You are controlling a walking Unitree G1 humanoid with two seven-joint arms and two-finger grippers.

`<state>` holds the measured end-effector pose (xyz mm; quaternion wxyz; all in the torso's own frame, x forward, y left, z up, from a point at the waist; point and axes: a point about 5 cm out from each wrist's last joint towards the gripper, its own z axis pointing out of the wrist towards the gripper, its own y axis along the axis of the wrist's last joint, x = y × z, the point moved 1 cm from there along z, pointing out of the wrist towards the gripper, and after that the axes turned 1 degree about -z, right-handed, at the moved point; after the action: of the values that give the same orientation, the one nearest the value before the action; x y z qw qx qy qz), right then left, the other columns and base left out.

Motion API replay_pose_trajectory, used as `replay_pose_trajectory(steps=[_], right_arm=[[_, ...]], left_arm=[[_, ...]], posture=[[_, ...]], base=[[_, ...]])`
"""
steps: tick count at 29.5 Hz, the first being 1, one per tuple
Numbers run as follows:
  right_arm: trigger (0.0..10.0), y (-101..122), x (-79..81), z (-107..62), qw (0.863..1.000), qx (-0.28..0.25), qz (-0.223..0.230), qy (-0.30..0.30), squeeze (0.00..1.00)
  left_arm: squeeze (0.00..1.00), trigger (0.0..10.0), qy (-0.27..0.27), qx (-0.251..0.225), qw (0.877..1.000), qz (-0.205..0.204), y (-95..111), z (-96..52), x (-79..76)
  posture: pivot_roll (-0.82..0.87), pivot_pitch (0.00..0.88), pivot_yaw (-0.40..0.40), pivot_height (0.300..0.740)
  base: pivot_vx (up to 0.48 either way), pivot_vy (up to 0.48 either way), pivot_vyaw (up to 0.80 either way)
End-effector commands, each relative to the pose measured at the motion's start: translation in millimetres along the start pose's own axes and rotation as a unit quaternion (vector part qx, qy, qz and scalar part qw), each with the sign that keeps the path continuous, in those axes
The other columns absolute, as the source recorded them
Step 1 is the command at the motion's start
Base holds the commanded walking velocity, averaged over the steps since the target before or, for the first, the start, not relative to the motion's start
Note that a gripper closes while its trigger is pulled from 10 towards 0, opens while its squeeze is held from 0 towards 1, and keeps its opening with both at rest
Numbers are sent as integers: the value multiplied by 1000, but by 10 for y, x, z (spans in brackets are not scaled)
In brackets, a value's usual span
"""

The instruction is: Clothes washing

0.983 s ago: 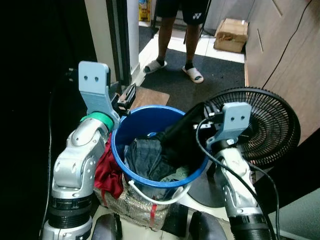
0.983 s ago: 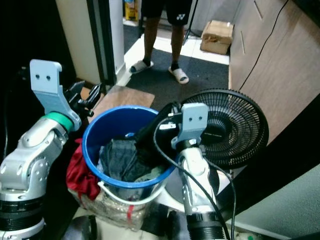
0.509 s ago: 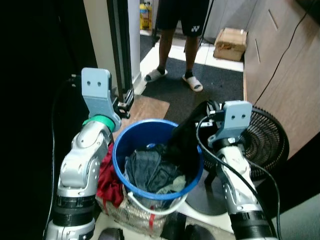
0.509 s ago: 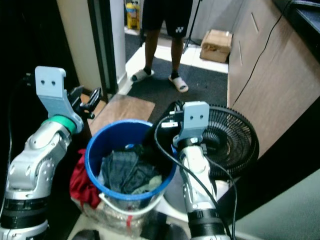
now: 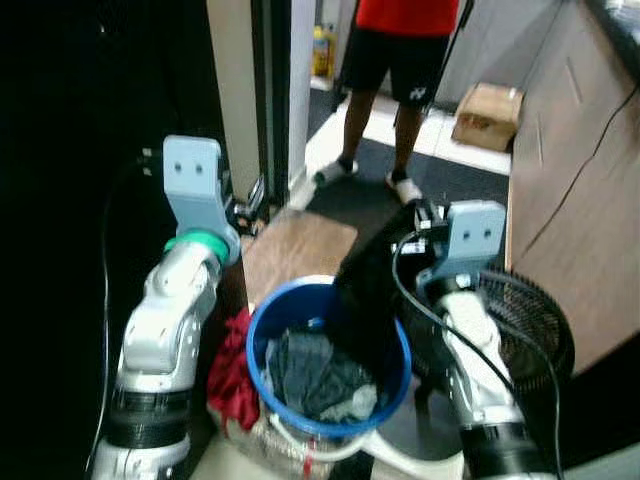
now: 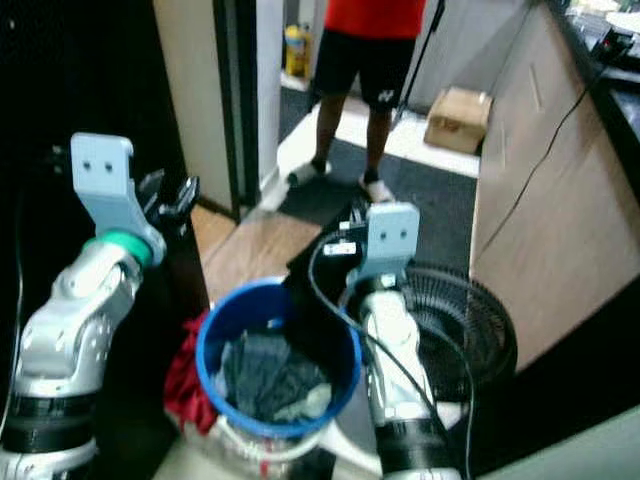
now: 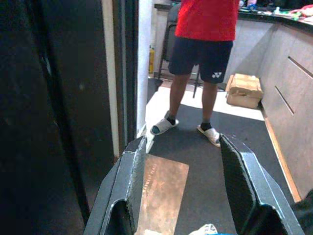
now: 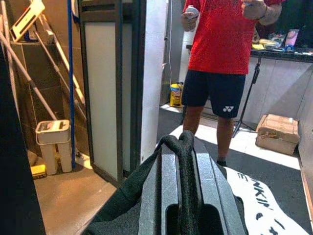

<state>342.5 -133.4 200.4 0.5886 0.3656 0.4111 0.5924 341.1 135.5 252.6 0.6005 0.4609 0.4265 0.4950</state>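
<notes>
One black garment (image 5: 365,290) pinched over one blue bucket (image 5: 268,322).
Right end effector (image 8: 182,147) clamped on garment above rim; left end effector (image 7: 183,161) spread, holding nothing; one person (image 6: 372,60), one fan (image 5: 530,320) behind.

Both arms are silver and jointed, each topped by a pale blue wrist plate (image 5: 192,182) with two small holes. The left arm (image 5: 165,330) wears a green ring; black cables (image 5: 425,315) loop along the right arm (image 5: 480,375), seemingly plugged in near its plate.
</notes>
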Motion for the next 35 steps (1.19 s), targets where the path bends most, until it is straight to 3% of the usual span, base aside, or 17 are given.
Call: replay_pose_trajectory(steps=[1, 9, 15, 17, 21, 29, 35], right_arm=[[10000, -44, -9, -22, 1000, 7, 2, -6, 0], [10000, -46, -42, -3, 1000, 8, -6, -18, 0], [10000, -139, -31, -42, 999, 26, -25, -12, 0], [10000, -348, -14, -202, 997, 66, -40, 2, 0], [10000, -446, 6, -372, 996, 82, -38, 11, 0], [10000, -454, 10, -367, 996, 83, -39, 4, 0], [10000, -378, 21, -219, 997, 68, -23, -6, 0]], left_arm=[[0, 10000, -1, 10, 1000, -2, -57, 1, -4], [0, 10000, 3, 11, 1000, -4, -70, 24, 2], [0, 10000, 8, 31, 999, 12, -235, -10, 49], [0, 10000, 11, 54, 998, 38, -407, -117, 117], [0, 10000, 18, 63, 997, 48, -452, -206, 170], [0, 10000, 21, 62, 997, 45, -454, -196, 160], [0, 10000, 4, 42, 998, 44, -375, -114, 48]], posture=[[100, 0, -7, 740], [100, 0, -8, 740], [95, 0, -8, 740], [101, 0, -10, 740], [104, 0, -12, 740], [104, 0, -12, 740], [108, 0, -11, 740]], base=[[0, 0, 0], [0, 0, 0], [0, 0, 0], [0, 0, 0], [0, 0, 0], [0, 0, 0], [0, 0, -533]])
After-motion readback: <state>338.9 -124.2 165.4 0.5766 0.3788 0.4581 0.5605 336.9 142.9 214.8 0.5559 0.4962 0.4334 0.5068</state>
